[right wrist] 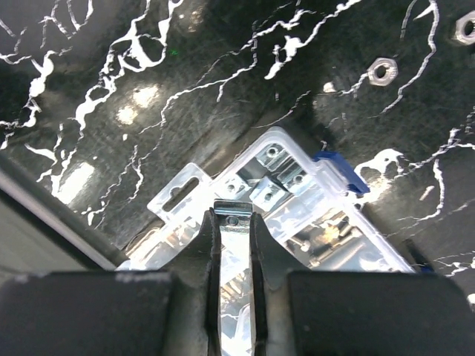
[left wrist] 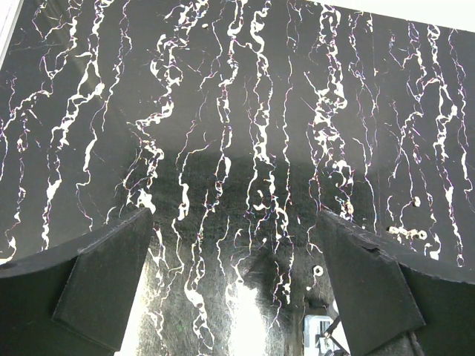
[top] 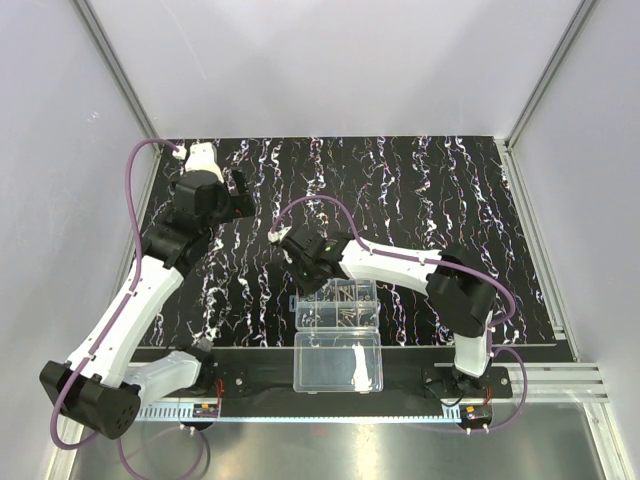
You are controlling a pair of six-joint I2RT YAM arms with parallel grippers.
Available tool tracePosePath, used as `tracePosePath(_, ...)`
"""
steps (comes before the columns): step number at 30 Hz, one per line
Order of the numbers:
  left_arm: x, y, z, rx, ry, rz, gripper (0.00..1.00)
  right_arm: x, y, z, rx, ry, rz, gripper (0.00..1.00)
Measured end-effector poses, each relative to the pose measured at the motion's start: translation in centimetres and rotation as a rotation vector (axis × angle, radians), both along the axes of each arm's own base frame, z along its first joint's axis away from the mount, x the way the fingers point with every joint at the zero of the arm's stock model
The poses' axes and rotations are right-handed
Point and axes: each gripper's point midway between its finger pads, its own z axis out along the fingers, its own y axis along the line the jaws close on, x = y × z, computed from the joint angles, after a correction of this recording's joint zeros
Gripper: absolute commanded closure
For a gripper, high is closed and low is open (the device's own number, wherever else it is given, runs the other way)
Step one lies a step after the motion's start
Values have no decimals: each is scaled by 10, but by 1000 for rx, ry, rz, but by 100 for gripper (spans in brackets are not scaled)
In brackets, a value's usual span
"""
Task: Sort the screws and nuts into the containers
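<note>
The left gripper [left wrist: 237, 285] hung spread wide and empty, with loose nuts [left wrist: 422, 235] on the mat [left wrist: 223, 111] ahead to its right. The right gripper [right wrist: 233, 222] pinched a small nut [right wrist: 232, 220] at its tip, just above the containers [right wrist: 297, 193], which held other nuts; two more lay beyond.

Bright overhead light, white glare patches on the glossy mat [left wrist: 223, 148], shadowed foreground.

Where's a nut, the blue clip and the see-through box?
nut [right wrist: 374, 72]: right wrist view, its metal ring.
blue clip [right wrist: 340, 165]: right wrist view, its top.
see-through box [right wrist: 178, 196]: right wrist view, its hanging tab.
</note>
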Motion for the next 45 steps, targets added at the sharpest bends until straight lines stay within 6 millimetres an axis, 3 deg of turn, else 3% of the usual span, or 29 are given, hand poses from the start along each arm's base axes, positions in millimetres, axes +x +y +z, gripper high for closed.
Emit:
tracePosePath(5,0,0,0,-1,0,-1,1,4,-2,-1,-12,-17,-24,52)
tracePosePath(11,0,0,0,0,0,-1,1,6,-4,-1,-17,-24,-43,32)
tracePosePath(14,0,0,0,0,0,-1,1,11,-7,1,-30,-38,-61,27)
tracePosePath(17,0,0,0,0,0,0,1,27,-15,9,-42,-60,-113,26)
tracePosePath(20,0,0,0,0,0,0,1,63,-34,21,-23,-62,-239,27)
tracePosePath(24,1,0,-2,3,6,2,1,126,-90,26,-8,-48,-502,28)
tracePosePath(27,3,-1,-7,9,20,2,1,155,-133,23,-11,-31,-659,29)
tracePosePath(30,7,-2,-15,18,42,2,1,157,-143,19,-15,-17,-694,34)
tracePosePath(36,14,-5,-33,38,94,1,1,145,-125,9,-20,11,-648,43)
tracePosePath(45,14,-5,-33,39,94,2,1,132,-113,-24,-94,48,-610,51)
